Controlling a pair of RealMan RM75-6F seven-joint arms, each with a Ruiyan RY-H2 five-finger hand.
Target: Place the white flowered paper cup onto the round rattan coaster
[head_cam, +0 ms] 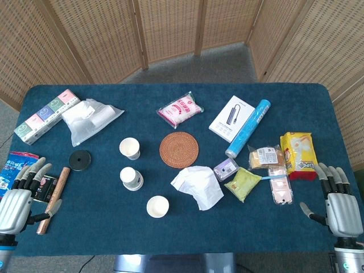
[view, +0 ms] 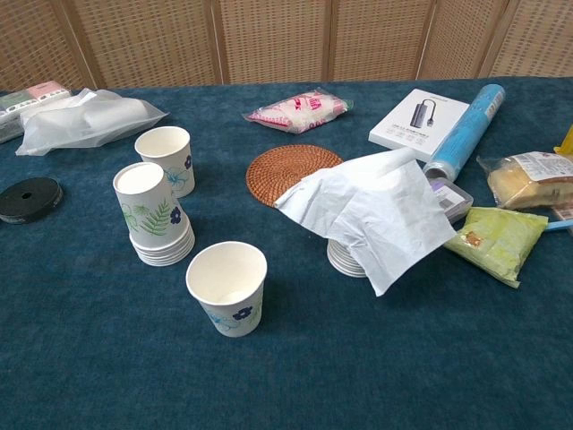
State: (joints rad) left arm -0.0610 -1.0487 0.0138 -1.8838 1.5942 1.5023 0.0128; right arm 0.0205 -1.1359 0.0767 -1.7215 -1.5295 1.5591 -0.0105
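Where tissue (view: 376, 210) drapes, cups (partly) hidden.

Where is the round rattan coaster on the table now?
In the head view the round rattan coaster lies bare near the table's middle, below the pink packet, right of an upright paper cup and just above the crumpled white paper.

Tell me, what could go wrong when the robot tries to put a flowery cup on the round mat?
The crumpled white paper overlaps the rattan coaster, so a cup set there might tip. Three similar flowered cups stand close together; the left hand could grab the wrong one or knock the stacked cup over.
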